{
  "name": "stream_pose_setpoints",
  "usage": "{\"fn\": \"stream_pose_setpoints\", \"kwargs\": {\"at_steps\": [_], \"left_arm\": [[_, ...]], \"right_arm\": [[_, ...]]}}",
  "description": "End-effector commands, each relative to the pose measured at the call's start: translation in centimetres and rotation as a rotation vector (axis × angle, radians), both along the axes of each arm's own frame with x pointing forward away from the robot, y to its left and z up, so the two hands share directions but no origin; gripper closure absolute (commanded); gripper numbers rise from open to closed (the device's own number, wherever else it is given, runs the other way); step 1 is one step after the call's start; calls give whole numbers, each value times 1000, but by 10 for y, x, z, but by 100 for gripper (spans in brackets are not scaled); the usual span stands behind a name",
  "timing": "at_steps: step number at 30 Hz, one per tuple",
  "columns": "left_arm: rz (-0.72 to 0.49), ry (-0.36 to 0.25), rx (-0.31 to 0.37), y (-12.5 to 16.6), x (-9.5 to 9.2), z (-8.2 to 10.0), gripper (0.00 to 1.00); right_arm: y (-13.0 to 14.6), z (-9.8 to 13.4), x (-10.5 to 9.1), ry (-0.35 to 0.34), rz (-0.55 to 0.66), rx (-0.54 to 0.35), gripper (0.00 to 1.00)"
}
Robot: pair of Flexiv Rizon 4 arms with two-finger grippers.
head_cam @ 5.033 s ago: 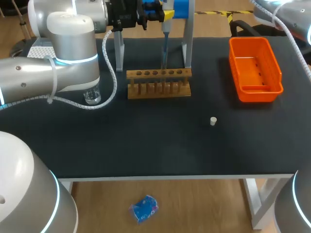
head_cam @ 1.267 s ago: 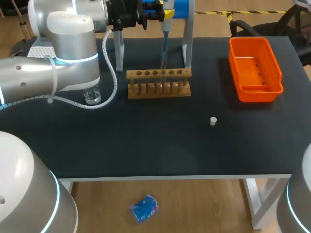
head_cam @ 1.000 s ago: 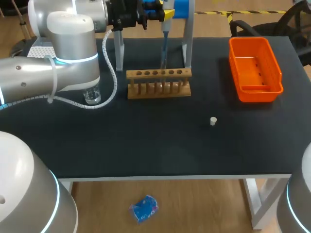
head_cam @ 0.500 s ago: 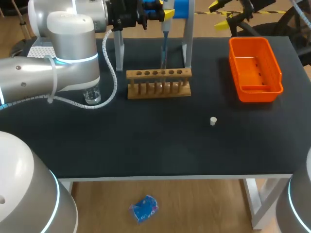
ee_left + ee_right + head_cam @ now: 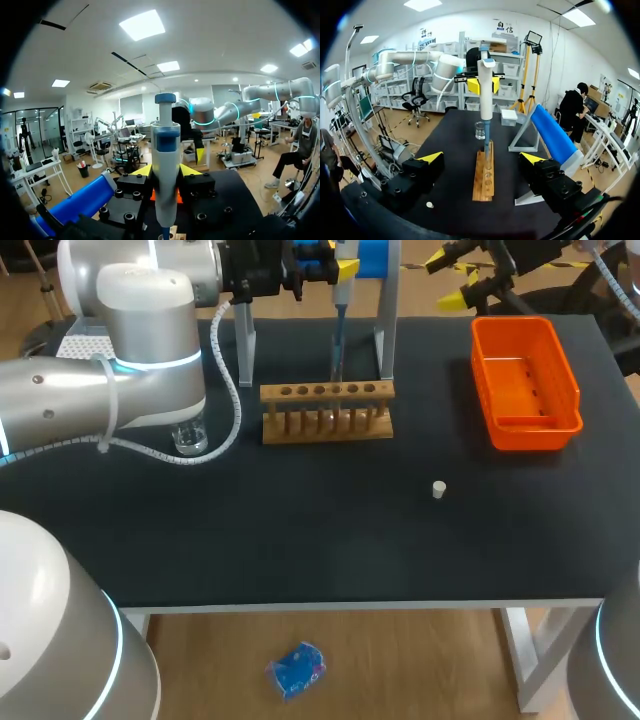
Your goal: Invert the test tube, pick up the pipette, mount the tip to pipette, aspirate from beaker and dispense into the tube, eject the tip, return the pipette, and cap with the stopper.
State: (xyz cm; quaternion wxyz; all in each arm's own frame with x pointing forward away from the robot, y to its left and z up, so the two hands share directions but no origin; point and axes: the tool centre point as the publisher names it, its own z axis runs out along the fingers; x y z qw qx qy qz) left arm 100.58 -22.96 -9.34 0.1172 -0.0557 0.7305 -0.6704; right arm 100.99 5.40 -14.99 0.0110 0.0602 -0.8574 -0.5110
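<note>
While the left pincer grips the pipette above the rack, dispensing looks underway; right pincer gapes wide; ejecting, returning, capping remain.

A wooden rack with a row of holes along its top stands toward the far side of the black table. Just behind the rack rises a grey-legged stand with a blue top. Well to the rack's right sits an orange bin. Far to the rack's left, a white dotted box is partly hidden.
</note>
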Motion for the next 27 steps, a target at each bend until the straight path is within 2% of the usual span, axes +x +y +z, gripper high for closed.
{"fn": "stream_pose_setpoints", "kwargs": {"at_steps": [1, 5, 12, 21, 27], "left_arm": [[1, 2, 3, 0, 0, 1, 100], [1, 2, 3, 0, 0, 1, 100], [1, 2, 3, 0, 0, 1, 100], [1, 2, 3, 0, 0, 1, 100], [1, 2, 3, 0, 0, 1, 100]], "right_arm": [[25, -12, 2, -6, -27, 7, 0], [38, -23, -1, -27, -51, 4, 0], [53, -46, -8, -16, -49, -15, 0], [62, -76, -2, -38, -20, -40, 0], [67, -91, 6, -29, -16, -36, 0]]}}
